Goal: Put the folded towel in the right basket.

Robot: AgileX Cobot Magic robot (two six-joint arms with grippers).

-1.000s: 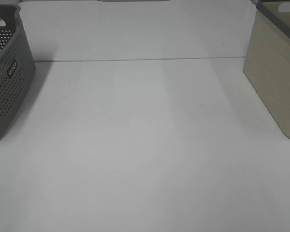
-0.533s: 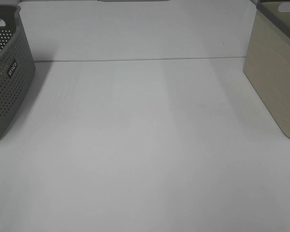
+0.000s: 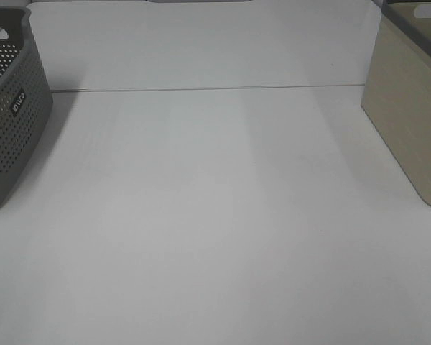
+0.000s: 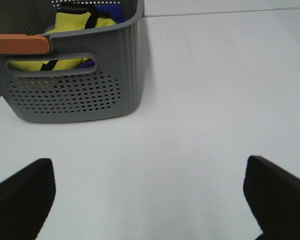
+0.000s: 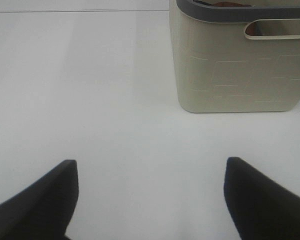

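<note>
The right basket (image 3: 409, 108) is beige with a dark grey rim and stands at the table's right edge; it also shows in the right wrist view (image 5: 240, 60), with something brownish just visible inside. No folded towel lies on the table. The left basket (image 3: 7, 115) is grey and perforated; in the left wrist view (image 4: 75, 90) it holds yellow, black and blue cloth (image 4: 72, 30). My left gripper (image 4: 150, 200) is open and empty, above bare table in front of the grey basket. My right gripper (image 5: 150, 200) is open and empty, in front of the beige basket. Neither gripper shows in the exterior high view.
The white table (image 3: 215, 215) has a seam line (image 3: 201, 89) running across its far part. An orange-brown bar (image 4: 20, 44) lies across the grey basket's rim in the left wrist view.
</note>
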